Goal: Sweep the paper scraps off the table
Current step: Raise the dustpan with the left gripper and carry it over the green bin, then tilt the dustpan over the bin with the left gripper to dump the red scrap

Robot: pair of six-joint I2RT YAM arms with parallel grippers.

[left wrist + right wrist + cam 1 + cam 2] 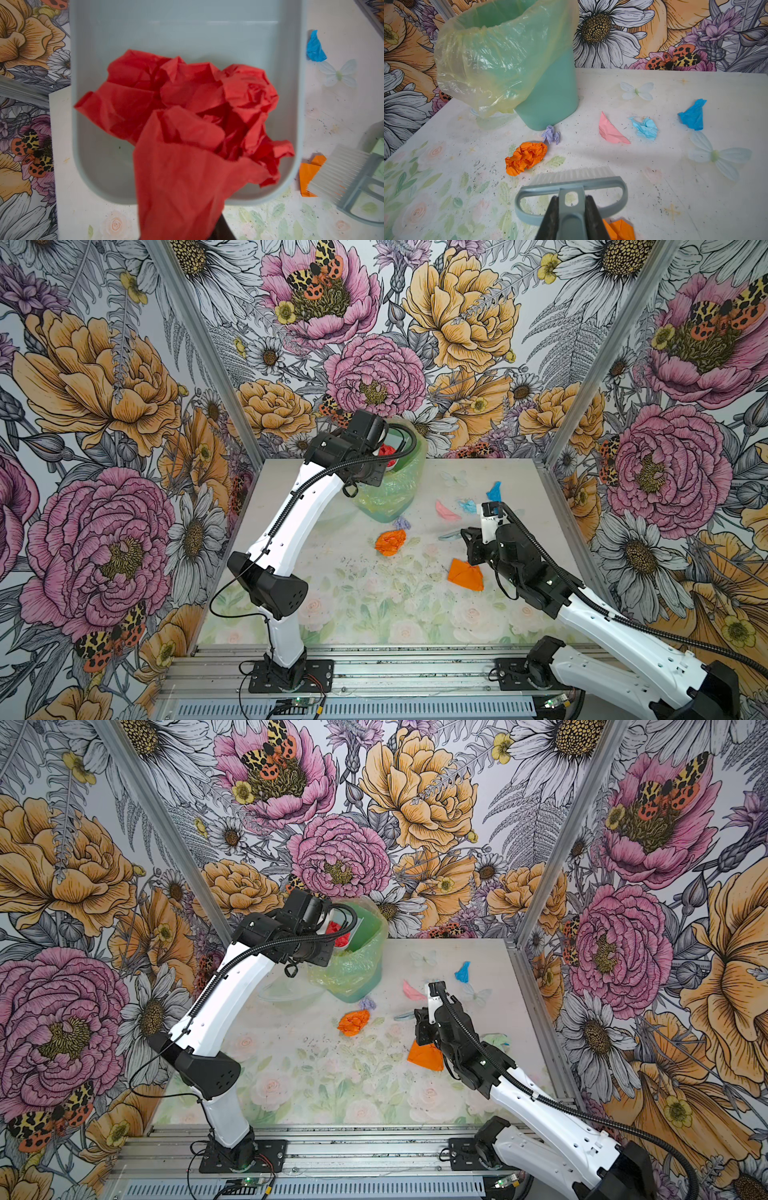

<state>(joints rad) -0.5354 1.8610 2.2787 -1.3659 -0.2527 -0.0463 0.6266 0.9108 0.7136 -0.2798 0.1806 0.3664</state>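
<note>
My left gripper hovers over the bin, its jaws hidden behind a red paper scrap that fills the grey-blue dustpan it carries. My right gripper is shut on the brush handle, bristles above the table. Just beyond the bristles lies a crumpled orange scrap. A lilac scrap, a pink one, a light blue one and a blue one lie farther back. A flat orange scrap lies beside the right wrist.
The green bag-lined bin stands at the back of the table, left of centre, with the lilac scrap at its foot. A pale green scrap lies behind the right arm. Flowered walls close in the left, back and right sides.
</note>
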